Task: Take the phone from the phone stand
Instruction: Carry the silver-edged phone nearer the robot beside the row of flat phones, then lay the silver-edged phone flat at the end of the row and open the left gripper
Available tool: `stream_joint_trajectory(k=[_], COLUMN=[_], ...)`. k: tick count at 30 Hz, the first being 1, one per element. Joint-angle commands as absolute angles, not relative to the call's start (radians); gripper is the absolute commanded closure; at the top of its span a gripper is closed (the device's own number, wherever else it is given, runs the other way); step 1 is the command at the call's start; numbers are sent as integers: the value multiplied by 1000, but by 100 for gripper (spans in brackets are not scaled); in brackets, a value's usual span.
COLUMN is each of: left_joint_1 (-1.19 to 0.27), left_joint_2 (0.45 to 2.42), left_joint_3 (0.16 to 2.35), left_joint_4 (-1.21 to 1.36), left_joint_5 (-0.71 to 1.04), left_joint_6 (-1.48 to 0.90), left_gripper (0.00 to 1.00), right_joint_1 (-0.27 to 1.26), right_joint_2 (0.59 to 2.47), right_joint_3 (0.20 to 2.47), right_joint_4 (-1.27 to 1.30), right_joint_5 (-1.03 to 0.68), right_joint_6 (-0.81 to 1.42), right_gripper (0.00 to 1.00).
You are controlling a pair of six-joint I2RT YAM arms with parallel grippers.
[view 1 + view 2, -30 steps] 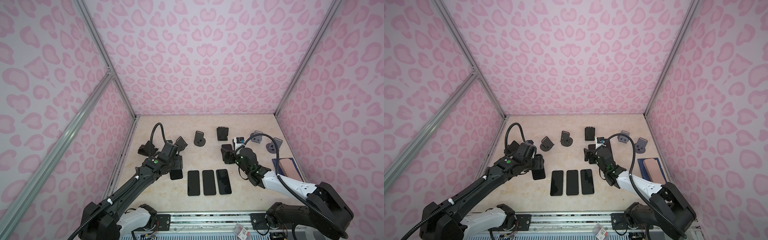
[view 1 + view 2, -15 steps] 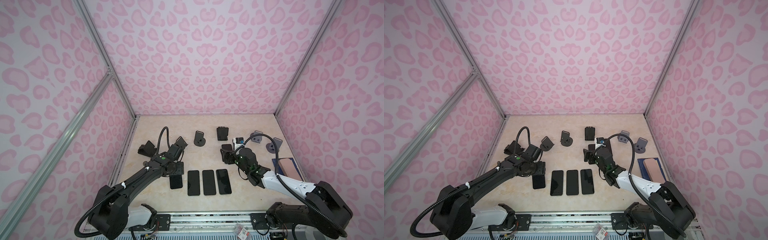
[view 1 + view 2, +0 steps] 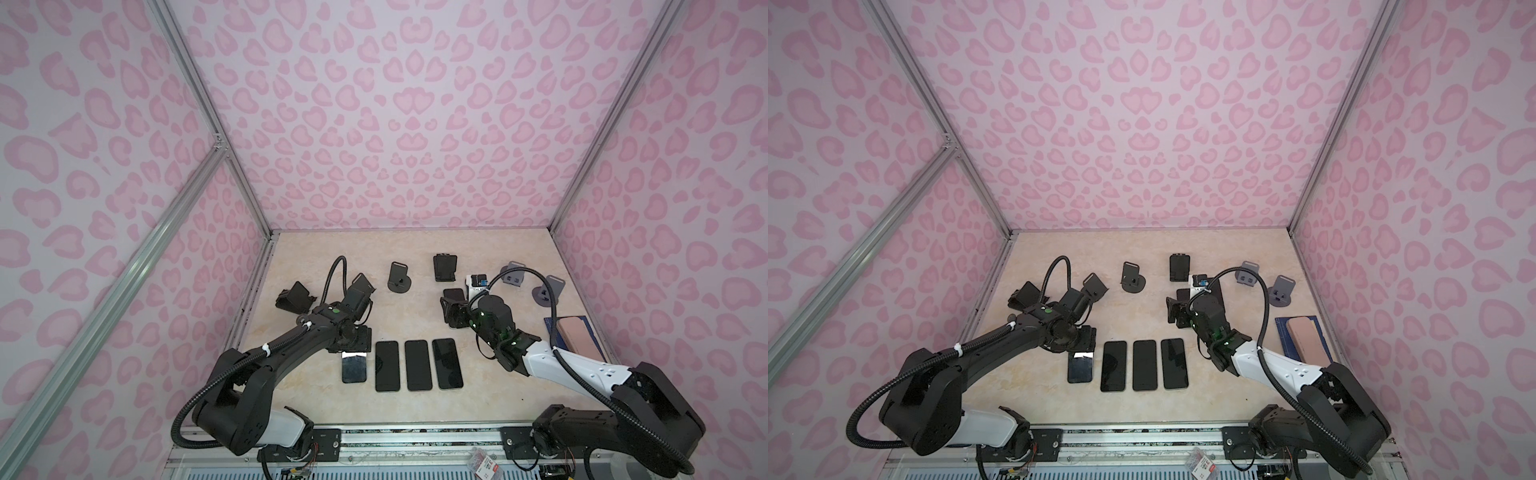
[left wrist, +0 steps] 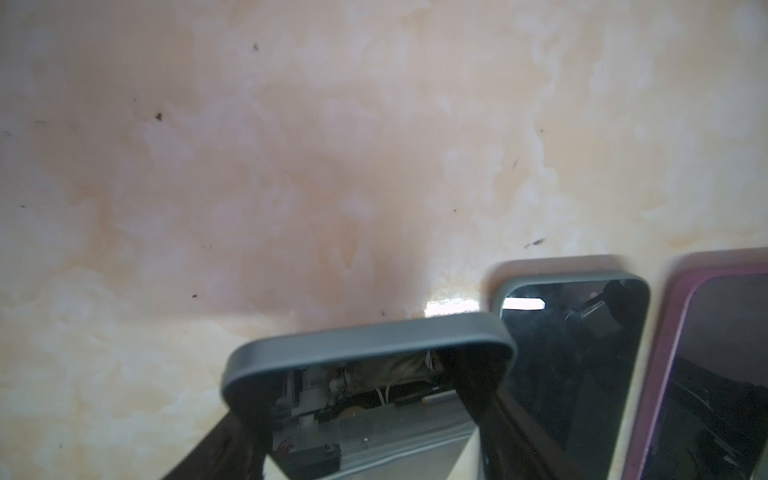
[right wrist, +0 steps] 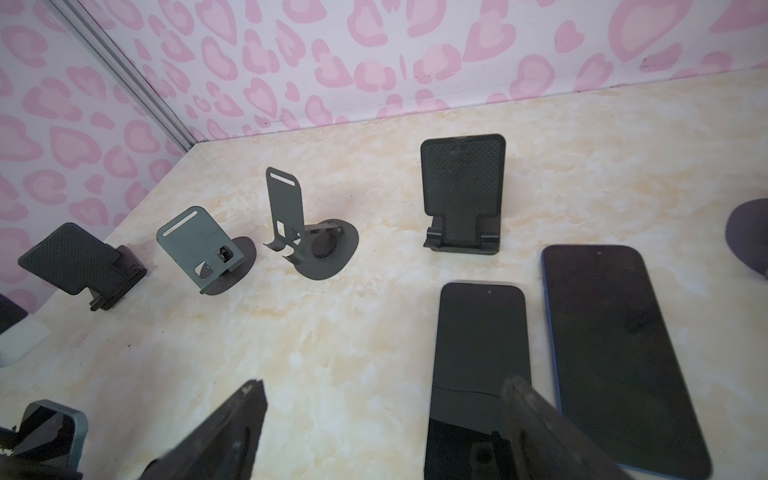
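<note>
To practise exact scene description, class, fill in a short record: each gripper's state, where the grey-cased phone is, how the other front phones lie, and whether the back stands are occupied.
left gripper: shut on the grey-cased phone
grey-cased phone: tilted, low over the table, left of the row, on no stand
right gripper: open, holding nothing
row of three phones: flat on the table, side by side, screens up
four dark stands: along the back, all empty

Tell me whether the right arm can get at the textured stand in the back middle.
Probably yes. The right gripper is open and empty; the stand stands alone just ahead. Only the black phone and blue phone lie flat beside the way.
</note>
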State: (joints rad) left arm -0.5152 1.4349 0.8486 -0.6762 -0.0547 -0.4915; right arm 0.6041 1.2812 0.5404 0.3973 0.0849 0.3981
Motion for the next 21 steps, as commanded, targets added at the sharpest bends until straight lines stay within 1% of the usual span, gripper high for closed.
stream_joint_trajectory(k=[1, 21], left_joint_1=[-515, -514], left_joint_2=[1461, 1517], left_joint_3=[863, 882], left_joint_4=[-672, -657], left_joint_5=[-39, 4], left_joint_6=[-464, -486], left_gripper=[36, 37], right_joint_1=[606, 607], right_joint_2=[1290, 1317], right_joint_3=[549, 561], right_joint_4=[408, 400], right_joint_5=[85, 79], right_joint_6=[387, 388], right_gripper=[9, 9])
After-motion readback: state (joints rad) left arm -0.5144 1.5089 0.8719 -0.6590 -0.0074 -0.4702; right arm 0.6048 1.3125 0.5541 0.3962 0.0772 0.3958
